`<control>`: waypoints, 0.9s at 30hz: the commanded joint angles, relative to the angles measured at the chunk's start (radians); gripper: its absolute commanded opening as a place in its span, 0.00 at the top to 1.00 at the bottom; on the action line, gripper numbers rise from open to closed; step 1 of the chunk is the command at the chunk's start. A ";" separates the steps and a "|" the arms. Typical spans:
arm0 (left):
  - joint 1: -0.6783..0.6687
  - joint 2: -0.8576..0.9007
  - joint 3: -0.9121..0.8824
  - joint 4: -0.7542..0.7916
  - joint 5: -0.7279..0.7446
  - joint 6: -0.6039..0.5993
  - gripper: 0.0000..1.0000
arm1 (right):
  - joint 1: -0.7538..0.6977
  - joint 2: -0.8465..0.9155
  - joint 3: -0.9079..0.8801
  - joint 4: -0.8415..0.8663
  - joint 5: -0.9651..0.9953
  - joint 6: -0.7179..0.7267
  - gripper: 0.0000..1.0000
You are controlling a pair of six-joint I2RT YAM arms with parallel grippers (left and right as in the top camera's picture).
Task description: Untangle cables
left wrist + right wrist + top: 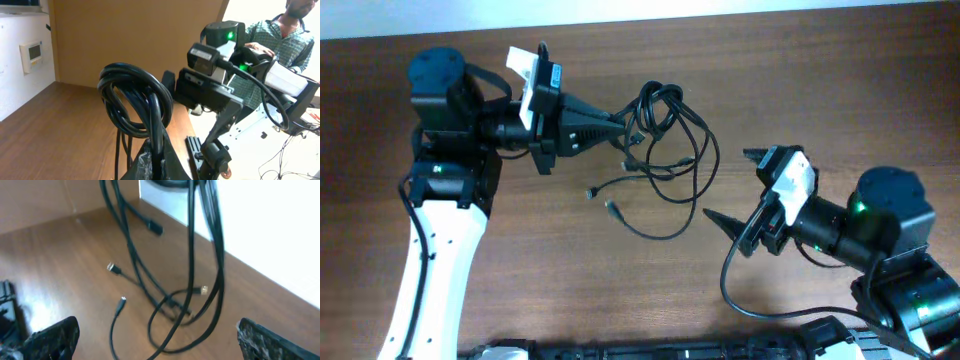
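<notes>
Near the middle of the table (800,70), toward its far side, your left gripper (623,127) is clamped tight on the bunched top of the cables (670,150), holding that knot of loops up off the wood. From there the cords hang down, and their lower loops and plugs (114,269) hang in the air above the table to the right of the grip. Your right gripper (732,185) sits just right of the cables, jaws spread wide, holding nothing and touching none of them.
</notes>
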 commanded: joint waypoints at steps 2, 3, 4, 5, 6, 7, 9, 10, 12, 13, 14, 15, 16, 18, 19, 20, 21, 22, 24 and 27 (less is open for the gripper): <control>-0.061 -0.004 0.022 0.005 0.033 0.048 1.00 | -0.004 -0.005 0.024 0.101 0.073 -0.011 0.01; -0.077 -0.004 0.022 0.005 0.033 0.047 1.00 | -0.004 -0.005 0.024 0.121 0.098 -0.011 0.01; -0.097 -0.004 0.022 0.005 0.033 0.048 1.00 | -0.004 -0.005 0.024 0.142 0.115 -0.011 0.01; -0.122 -0.004 0.022 0.005 0.033 0.048 1.00 | -0.004 -0.005 0.024 0.163 0.128 -0.011 0.01; -0.145 -0.004 0.022 0.005 0.033 0.053 1.00 | -0.004 -0.005 0.024 0.185 0.135 -0.012 0.01; -0.165 -0.004 0.022 0.005 0.033 0.056 1.00 | -0.004 -0.005 0.024 0.204 0.143 -0.012 0.01; -0.193 -0.004 0.022 0.005 0.033 0.056 1.00 | -0.004 -0.004 0.024 0.223 0.173 -0.012 0.01; -0.207 -0.004 0.022 0.004 0.033 0.055 1.00 | -0.004 -0.004 0.024 0.228 0.191 -0.012 0.01; -0.224 -0.004 0.022 0.001 0.033 0.056 1.00 | -0.004 -0.004 0.024 0.232 0.212 -0.012 0.01; -0.230 -0.004 0.022 -0.003 0.033 0.068 1.00 | -0.004 -0.004 0.024 0.238 0.211 -0.011 0.01; -0.232 -0.004 0.022 -0.005 0.033 0.072 1.00 | -0.004 -0.004 0.024 0.240 0.211 -0.011 0.01; -0.232 0.002 0.022 -0.007 0.033 0.079 1.00 | -0.004 -0.004 0.024 0.243 0.208 -0.012 0.00; -0.232 0.005 0.022 -0.008 0.033 0.082 1.00 | -0.004 -0.004 0.024 0.246 0.207 -0.011 0.00; -0.232 0.015 0.022 -0.007 0.033 0.082 1.00 | -0.004 -0.005 0.024 0.254 0.196 -0.011 0.00; -0.232 0.021 0.022 -0.007 0.033 0.082 1.00 | -0.004 -0.005 0.024 0.259 0.187 -0.011 0.00; -0.232 0.028 0.022 -0.007 0.033 0.082 1.00 | -0.004 -0.005 0.024 0.262 0.176 -0.011 0.00; -0.232 0.035 0.022 -0.007 0.033 0.094 1.00 | -0.004 -0.005 0.024 0.262 0.170 -0.011 0.00; -0.232 0.041 0.022 -0.007 0.033 0.107 1.00 | -0.004 -0.004 0.024 0.261 0.166 -0.011 0.00; -0.232 0.054 0.022 -0.006 0.030 0.134 1.00 | -0.004 -0.004 0.024 0.256 0.142 -0.011 0.00; -0.230 0.066 0.022 0.002 0.023 0.157 1.00 | -0.004 -0.005 0.024 0.252 0.118 -0.011 0.00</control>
